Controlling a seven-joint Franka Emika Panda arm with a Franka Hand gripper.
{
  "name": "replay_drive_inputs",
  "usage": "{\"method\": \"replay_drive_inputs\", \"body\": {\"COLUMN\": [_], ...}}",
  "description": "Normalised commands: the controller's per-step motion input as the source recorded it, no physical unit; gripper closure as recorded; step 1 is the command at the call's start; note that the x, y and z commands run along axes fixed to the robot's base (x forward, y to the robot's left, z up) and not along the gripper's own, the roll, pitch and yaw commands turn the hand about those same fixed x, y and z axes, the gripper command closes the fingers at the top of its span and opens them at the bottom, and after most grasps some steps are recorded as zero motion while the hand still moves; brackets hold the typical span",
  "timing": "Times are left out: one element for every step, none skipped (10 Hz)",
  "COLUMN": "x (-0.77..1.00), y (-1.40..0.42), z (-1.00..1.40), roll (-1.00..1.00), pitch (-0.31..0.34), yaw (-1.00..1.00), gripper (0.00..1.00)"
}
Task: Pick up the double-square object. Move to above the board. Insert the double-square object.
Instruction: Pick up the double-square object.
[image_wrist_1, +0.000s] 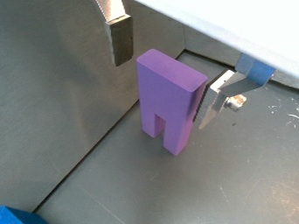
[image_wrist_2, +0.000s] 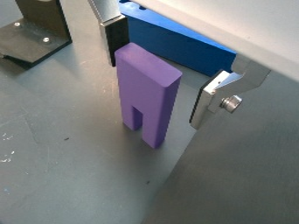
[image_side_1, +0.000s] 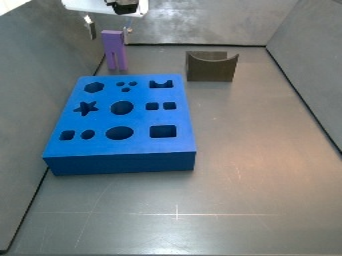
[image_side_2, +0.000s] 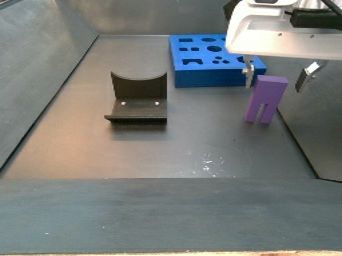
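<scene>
While the gripper (image_wrist_1: 163, 74) hangs low over the grey floor, its two silver fingers (image_wrist_2: 211, 101) stand spread wide on either side of the double-square object (image_wrist_2: 147, 94), and in each wrist view I can see a gap showing between one dark pad and the purple faces, so nothing is clamped yet. The double-square object (image_side_1: 114, 49) stands upright on the floor just beyond the far edge of the board (image_side_1: 123, 122) in a side view, near the tray's wall and apart from everything else. It is a tall lilac prism with flat matte faces, crisp edges and a slot cut up from its foot, splitting the base into two square legs. To my eye it looks like a light, rigid printed or moulded plastic piece, stiff enough not to give under the pads, smooth but not glossy, so I would expect a fair grip and little risk of damage. The sensible hold is across the two narrow side faces on the solid upper part, above the slot, keeping the legs free to go into the cutout. The board is a thick blue slab, dull-surfaced, pierced with a star, circles, squares and an oval. Farther off, the fixture (image_side_2: 136, 101) sits dark on its base plate.
</scene>
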Motion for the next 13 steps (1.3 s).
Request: {"method": "replay_drive_inputs", "body": {"x": [0.03, 0.02, 0.00, 0.01, 0.00, 0.00, 0.00, 0.00, 0.00, 0.00, 0.00, 0.00, 0.00], "y": [0.00, 0.00, 0.00, 0.00, 0.00, 0.00, 0.00, 0.00, 0.00, 0.00, 0.00, 0.00, 0.00], "z": [-0.16, -0.10, -0.03, -0.02, -0.03, 0.00, 0.00, 0.00, 0.00, 0.00, 0.00, 0.00, 0.00], "roll": [0.00, 0.00, 0.00, 0.00, 0.00, 0.00, 0.00, 0.00, 0.00, 0.00, 0.00, 0.00, 0.00], "pitch": [0.000, -0.040, -0.057, -0.037, -0.049, -0.014, 0.000, 0.000, 0.000, 0.000, 0.000, 0.000, 0.000], "yaw": [0.00, 0.20, 0.20, 0.20, 0.20, 0.00, 0.00, 0.00, 0.00, 0.00, 0.00, 0.00, 0.00], "gripper": [0.00, 0.00, 0.00, 0.00, 0.00, 0.00, 1.00, 1.00, 1.00, 1.00, 1.00, 1.00, 1.00]}}
